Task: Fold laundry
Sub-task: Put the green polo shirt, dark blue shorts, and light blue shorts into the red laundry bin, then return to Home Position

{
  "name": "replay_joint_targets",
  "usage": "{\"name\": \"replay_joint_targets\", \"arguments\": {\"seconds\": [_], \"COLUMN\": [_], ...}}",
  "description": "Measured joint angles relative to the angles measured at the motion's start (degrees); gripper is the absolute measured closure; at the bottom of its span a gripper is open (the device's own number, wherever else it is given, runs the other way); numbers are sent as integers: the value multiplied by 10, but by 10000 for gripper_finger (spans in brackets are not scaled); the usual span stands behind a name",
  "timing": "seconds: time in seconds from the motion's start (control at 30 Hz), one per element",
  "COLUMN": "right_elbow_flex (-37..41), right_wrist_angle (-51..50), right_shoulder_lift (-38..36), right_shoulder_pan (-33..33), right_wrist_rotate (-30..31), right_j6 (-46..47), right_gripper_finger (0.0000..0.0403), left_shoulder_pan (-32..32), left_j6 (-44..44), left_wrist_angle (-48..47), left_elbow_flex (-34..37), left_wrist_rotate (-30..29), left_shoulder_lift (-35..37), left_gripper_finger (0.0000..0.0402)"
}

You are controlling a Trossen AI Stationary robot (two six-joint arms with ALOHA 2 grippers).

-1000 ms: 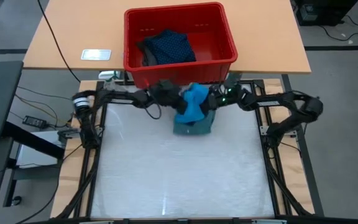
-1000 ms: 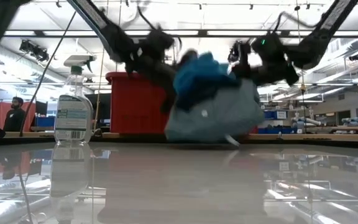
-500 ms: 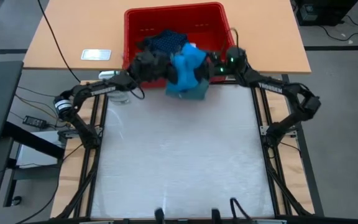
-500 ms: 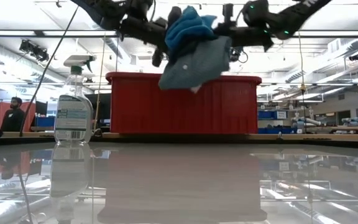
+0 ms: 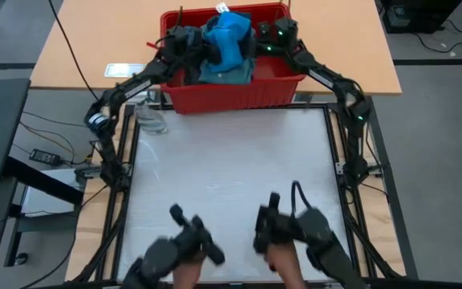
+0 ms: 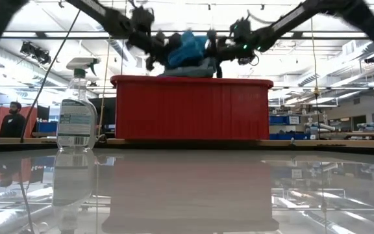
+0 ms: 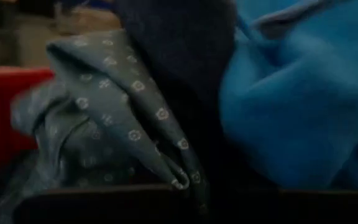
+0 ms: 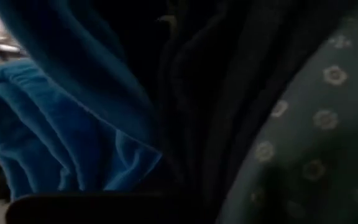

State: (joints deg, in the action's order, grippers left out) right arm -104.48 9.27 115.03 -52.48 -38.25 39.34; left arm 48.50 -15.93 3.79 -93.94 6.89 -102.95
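Two sets of jaws clamped on the cloth bundle (image 5: pixel 226 46) over the red bin (image 5: pixel 231 90).

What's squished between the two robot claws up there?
High view: a blue cloth over a grey-green shirt, between left gripper and right gripper, above the red bin.

The blue garment (image 5: pixel 229 36) is bright blue and plain. The shirt (image 7: pixel 110 118) is grey-green with a pattern of small pale flowers. The bin (image 5: pixel 231 90) is red. The tabletop (image 5: pixel 231 172) is white. The bottle (image 6: pixel 76 107) is clear with a white label.
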Motion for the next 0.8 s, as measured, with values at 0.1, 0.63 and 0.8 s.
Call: {"name": "replay_joint_targets", "arguments": {"seconds": [0.1, 0.63, 0.8], "right_elbow_flex": [-76, -213, -214], "right_wrist_angle": [-45, -298, -351], "right_shoulder_lift": [65, 197, 137], "right_shoulder_pan": [-17, -78, -77], "right_wrist_rotate": [22, 95, 220], "right_j6": [-22, 24, -23], "right_gripper_finger": [331, 142, 67], "left_shoulder_pan": [24, 80, 101], "left_j6": [1, 59, 119], "left_wrist_angle": [-1, -105, -233], "left_elbow_flex": [-35, -126, -209], "left_wrist_rotate": [-7, -8, -18], "left_shoulder_lift": [-55, -181, -175], "left_gripper_finger": [366, 229, 138]}}
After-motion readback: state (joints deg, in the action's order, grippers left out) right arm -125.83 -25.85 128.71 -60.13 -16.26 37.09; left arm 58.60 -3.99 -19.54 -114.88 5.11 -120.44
